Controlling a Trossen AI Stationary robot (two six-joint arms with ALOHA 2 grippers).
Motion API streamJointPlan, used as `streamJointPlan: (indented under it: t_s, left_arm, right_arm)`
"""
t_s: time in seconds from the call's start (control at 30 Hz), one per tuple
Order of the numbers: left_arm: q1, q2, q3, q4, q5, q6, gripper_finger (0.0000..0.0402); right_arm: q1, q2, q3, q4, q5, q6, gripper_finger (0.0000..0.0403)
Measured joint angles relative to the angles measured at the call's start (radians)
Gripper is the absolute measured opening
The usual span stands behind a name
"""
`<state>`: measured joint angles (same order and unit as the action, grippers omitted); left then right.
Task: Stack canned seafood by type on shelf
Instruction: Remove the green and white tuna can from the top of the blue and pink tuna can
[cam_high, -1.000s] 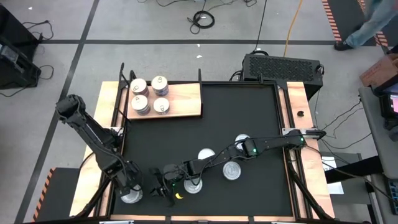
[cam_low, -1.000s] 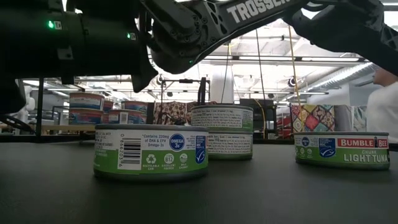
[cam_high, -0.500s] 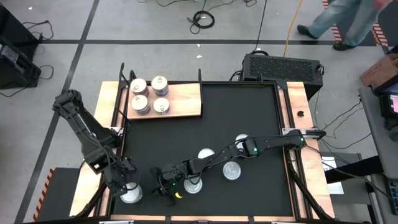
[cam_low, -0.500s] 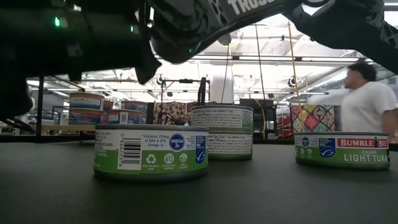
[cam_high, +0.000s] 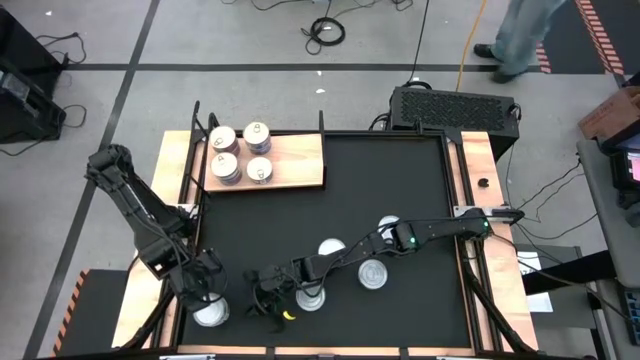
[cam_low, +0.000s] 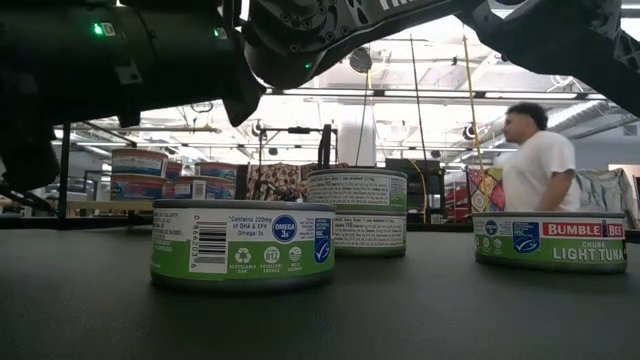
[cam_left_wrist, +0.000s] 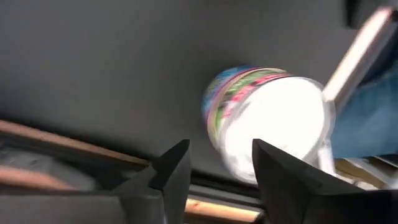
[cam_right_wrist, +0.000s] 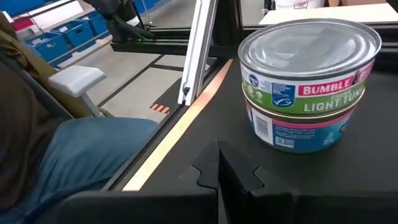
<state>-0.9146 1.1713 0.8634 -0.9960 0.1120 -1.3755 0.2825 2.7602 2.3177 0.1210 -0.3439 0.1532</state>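
Both arms are dark, slender, jointed links, the right arm (cam_high: 440, 232) carrying a small green light, white lettering showing on a link in the low view, and each wrist ending in two blunt, angular black fingers (cam_right_wrist: 249, 177).

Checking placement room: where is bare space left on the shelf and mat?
The shelf is bare on its right half; four cans crowd its left end. The black mat is bare between the shelf and the loose cans. The front edge is crowded by both grippers and cans.
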Motion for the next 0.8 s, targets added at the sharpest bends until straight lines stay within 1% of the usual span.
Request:
streamJointPlan:
  t_s: [0.1,0.27,0.43,0.53,0.67,0.8]
  left_arm:
    - [0.000,0.001,-0.019,0.069,0.001,0.024,0.0179]
    - [-0.002,0.001,-0.063,0.090,0.019,0.030,0.0180]
    - [-0.006,0.001,-0.095,0.182,0.051,0.056,0.0180]
    - [-0.006,0.001,-0.108,0.182,0.056,0.055,0.0180]
    - [-0.007,0.001,-0.153,0.259,0.079,0.055,0.0180]
    - [-0.007,0.000,-0.168,0.274,0.093,0.075,0.0180]
  right_arm:
    - [0.000,0.000,0.000,-0.002,0.000,0.000,0.0000]
    - [0.000,0.000,0.000,-0.004,-0.002,0.000,0.0000]
    - [0.000,0.000,0.000,-0.008,-0.003,0.000,0.0000]
    - [0.000,0.000,0.000,-0.008,-0.003,0.000,0.0000]
    - [0.000,0.000,0.000,-0.008,-0.003,0.000,0.0000]
    - [0.000,0.000,0.000,-0.007,-0.003,0.000,0.0000]
